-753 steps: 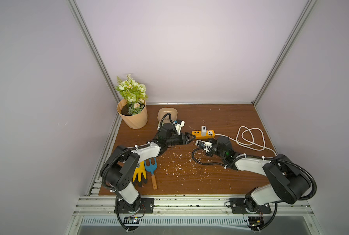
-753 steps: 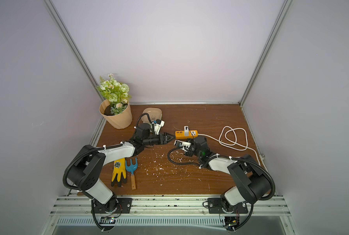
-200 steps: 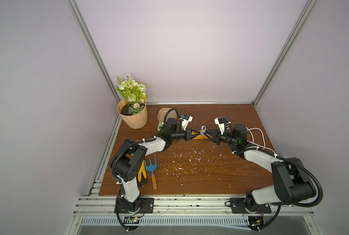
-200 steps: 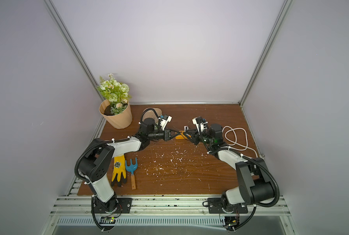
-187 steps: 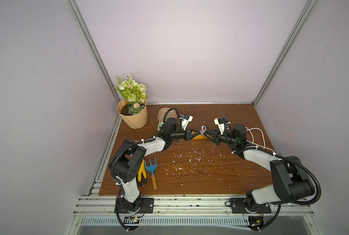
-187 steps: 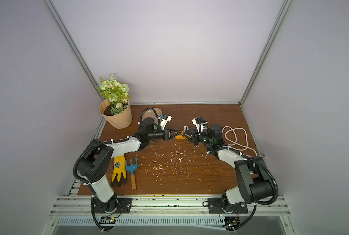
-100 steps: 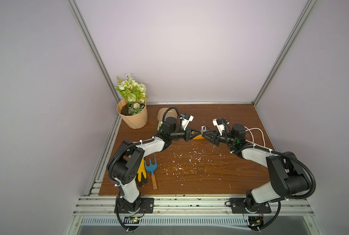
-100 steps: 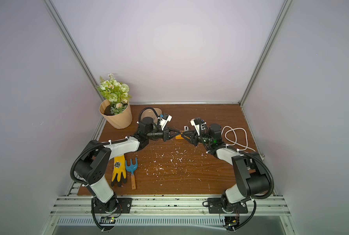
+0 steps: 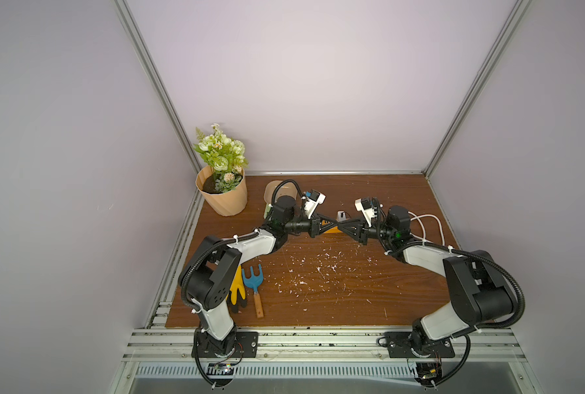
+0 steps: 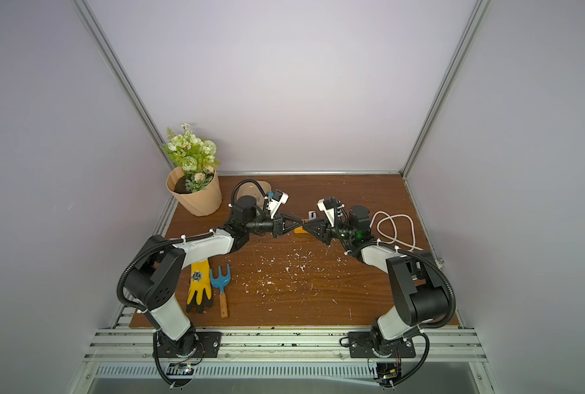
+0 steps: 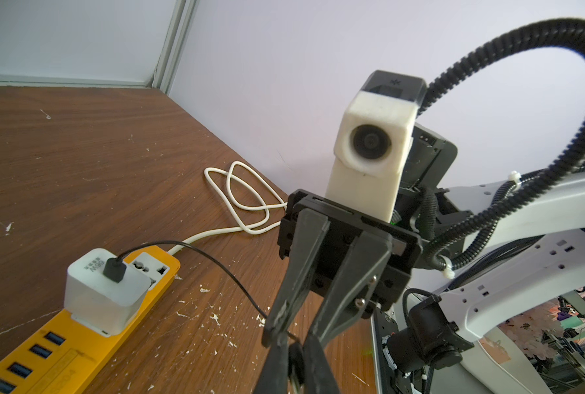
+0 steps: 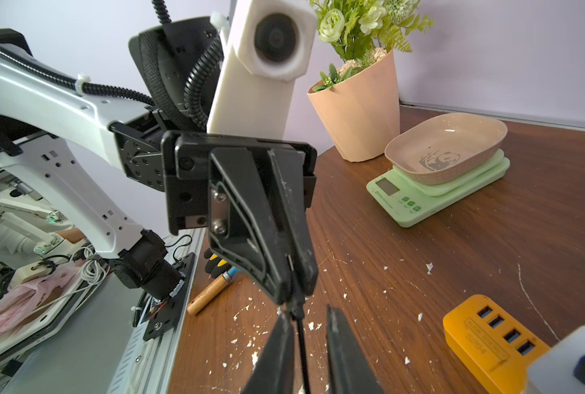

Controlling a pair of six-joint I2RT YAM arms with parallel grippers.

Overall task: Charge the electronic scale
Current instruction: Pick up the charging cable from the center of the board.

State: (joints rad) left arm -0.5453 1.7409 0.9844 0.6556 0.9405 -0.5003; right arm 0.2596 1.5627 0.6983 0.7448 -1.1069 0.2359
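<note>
The electronic scale point(image 12: 437, 186), pale green with a beige panda tray, sits beside the flower pot; in both top views the left arm hides most of it, and only the tray point(image 9: 271, 191) point(image 10: 262, 187) shows. My left gripper point(image 11: 296, 358) point(image 9: 333, 225) point(image 10: 300, 223) is shut on the black plug at the free end of a thin black cable point(image 11: 223, 269). The cable's other end sits in a white charger point(image 11: 103, 290) on the orange power strip point(image 11: 62, 344). My right gripper point(image 12: 306, 312) point(image 9: 341, 225) point(image 10: 305, 225) meets it tip to tip, its jaws slightly apart with the cable running between them.
A flower pot point(image 9: 224, 198) stands at the back left. A coiled white cord point(image 9: 427, 225) lies at the right. A yellow glove point(image 9: 238, 290) and a blue garden fork point(image 9: 253, 279) lie near the left arm's base. White chips litter the board's middle.
My right gripper has risen until its tips meet the left gripper's, and its jaws have narrowed round the cable. The left gripper has shut on the plug and risen.
</note>
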